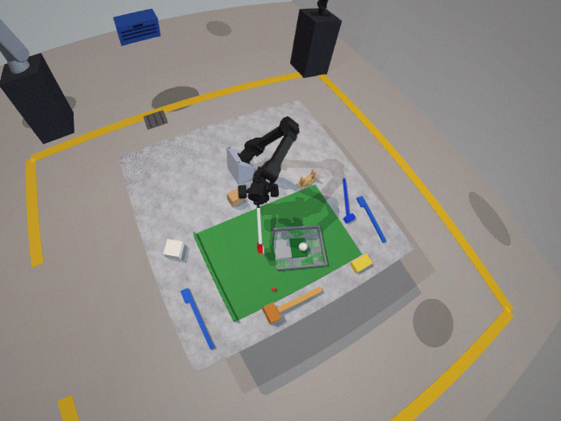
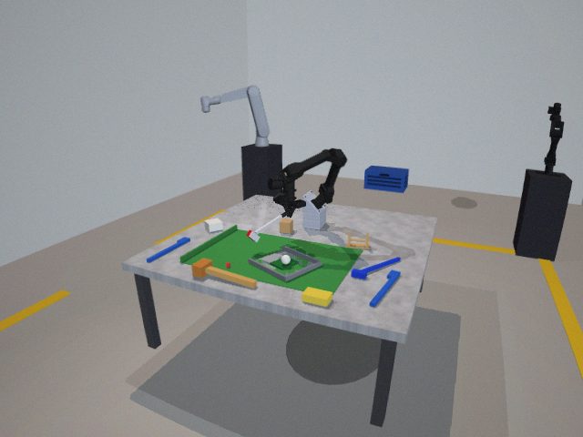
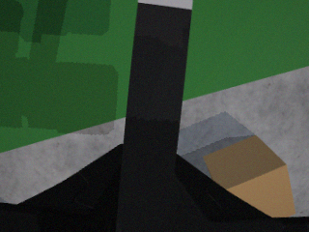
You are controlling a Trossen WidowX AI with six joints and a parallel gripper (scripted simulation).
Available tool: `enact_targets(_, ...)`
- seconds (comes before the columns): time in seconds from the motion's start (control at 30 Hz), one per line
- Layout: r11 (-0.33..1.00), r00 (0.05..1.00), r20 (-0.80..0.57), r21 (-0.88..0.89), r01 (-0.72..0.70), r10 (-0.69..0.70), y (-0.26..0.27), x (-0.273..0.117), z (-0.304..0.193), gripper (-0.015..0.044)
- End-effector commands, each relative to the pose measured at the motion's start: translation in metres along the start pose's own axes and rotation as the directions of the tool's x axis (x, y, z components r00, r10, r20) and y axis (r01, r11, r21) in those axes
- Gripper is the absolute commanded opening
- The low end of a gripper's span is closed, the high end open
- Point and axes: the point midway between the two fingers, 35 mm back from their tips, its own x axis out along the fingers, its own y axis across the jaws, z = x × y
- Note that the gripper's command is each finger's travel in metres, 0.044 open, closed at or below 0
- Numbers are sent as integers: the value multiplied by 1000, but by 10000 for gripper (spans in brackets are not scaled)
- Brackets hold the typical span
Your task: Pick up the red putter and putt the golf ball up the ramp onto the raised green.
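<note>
My gripper (image 1: 258, 203) (image 2: 287, 214) (image 3: 143, 156) is shut on the putter's dark grip, above the mat's back edge. The red putter (image 1: 259, 226) (image 2: 269, 224) (image 3: 157, 72) has a white shaft slanting down to a red and white head, left of the ramp frame. In the wrist view its head is out of sight. The white golf ball (image 1: 302, 246) (image 2: 285, 259) is on the raised green (image 1: 294, 252), inside the grey-walled frame (image 1: 302, 267) (image 2: 303, 271). The pale ramp (image 1: 282, 249) (image 2: 270, 258) is on the frame's left side.
A green mat (image 1: 226, 262) (image 2: 216, 248) lies under the frame. A tan block (image 1: 235, 197) (image 2: 286, 226) (image 3: 261, 188) is close to the gripper. An orange mallet (image 1: 272, 313) (image 2: 202, 268), a yellow block (image 1: 362, 263) (image 2: 316, 297) and blue clubs lie around the mat. A small wooden rack (image 1: 308, 180) (image 2: 358, 240) stands behind.
</note>
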Motion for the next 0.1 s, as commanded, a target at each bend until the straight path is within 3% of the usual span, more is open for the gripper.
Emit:
enact_targets(0.0,1000,1000,4,0,0,0,0,0,1,0)
enact_targets(0.07,1000,1000,4,0,0,0,0,0,1,0)
